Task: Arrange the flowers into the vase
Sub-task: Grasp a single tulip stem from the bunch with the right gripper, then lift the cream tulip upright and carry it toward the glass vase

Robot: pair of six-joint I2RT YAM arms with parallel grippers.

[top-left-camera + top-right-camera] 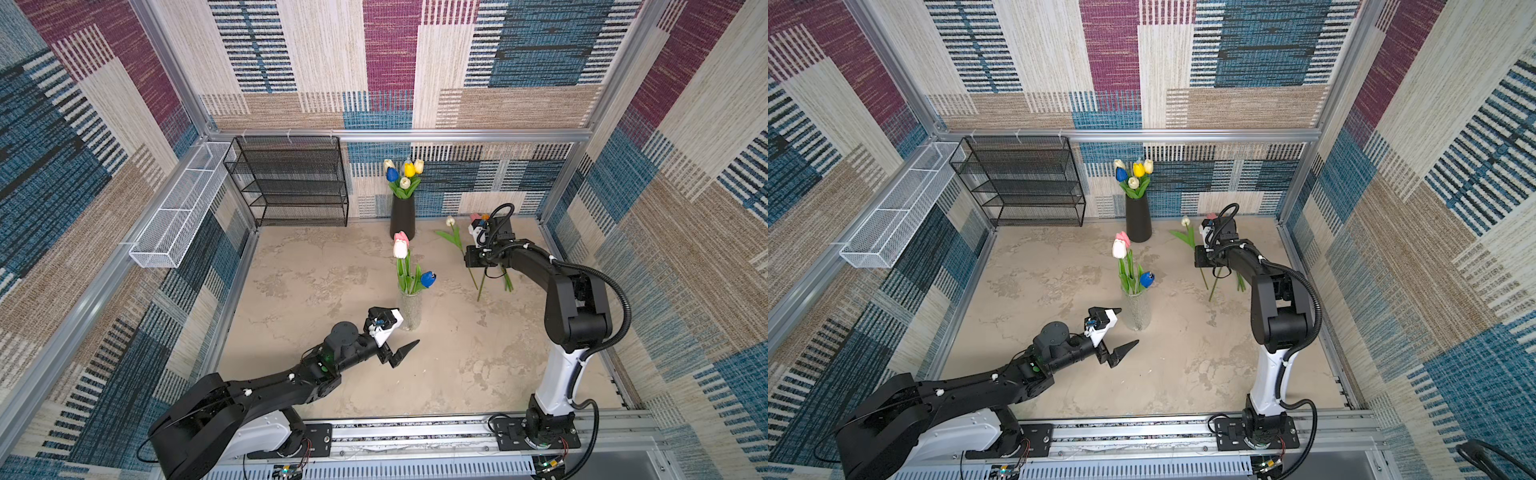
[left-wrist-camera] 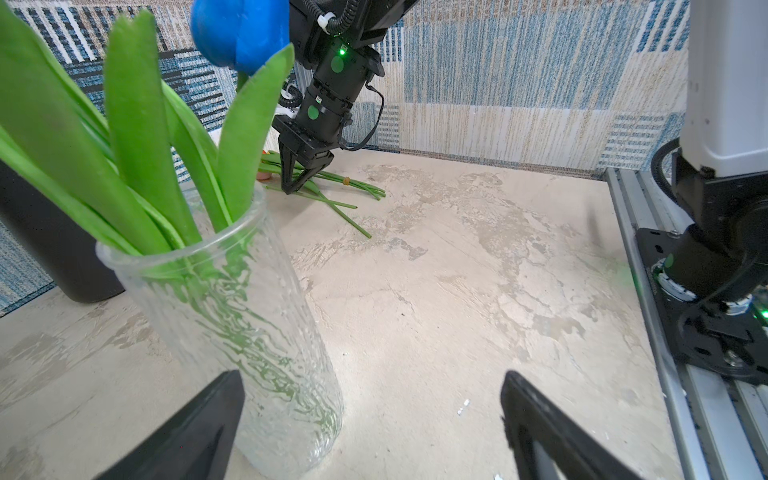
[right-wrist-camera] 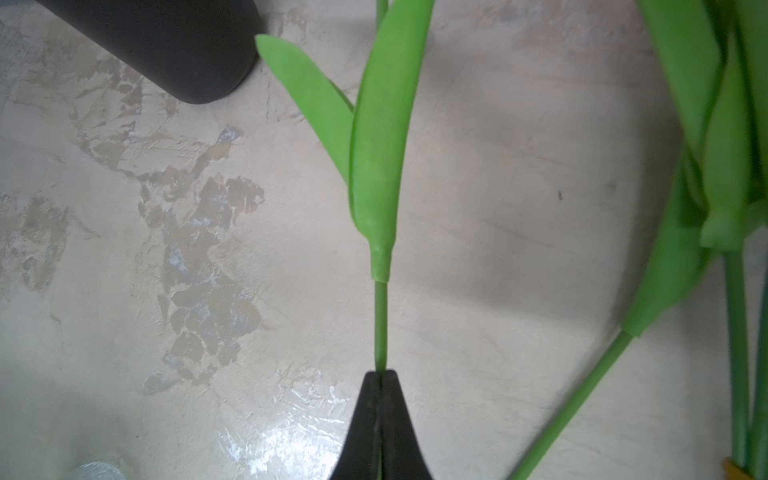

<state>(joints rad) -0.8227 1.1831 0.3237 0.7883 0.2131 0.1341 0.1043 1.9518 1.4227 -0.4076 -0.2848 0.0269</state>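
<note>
Near the back right corner of the tabletop (image 1: 291, 299), the right pincer (image 3: 381, 376) is pressed together on the bare stem (image 3: 381, 320) of a cream-white tulip (image 1: 450, 220) lifted just off the table beside the other loose flowers (image 3: 737, 316) — a light thing, I judge, thin and likely springy, best pinched below the leaf sheath (image 3: 381, 262) so the soft leaves (image 3: 380, 145) escape crushing. Mid-tabletop stands the glass vase (image 1: 410, 309) with three tulips (image 1: 401, 249) already in it, the left pincer (image 2: 372, 376) spread wide beside its base.
</note>
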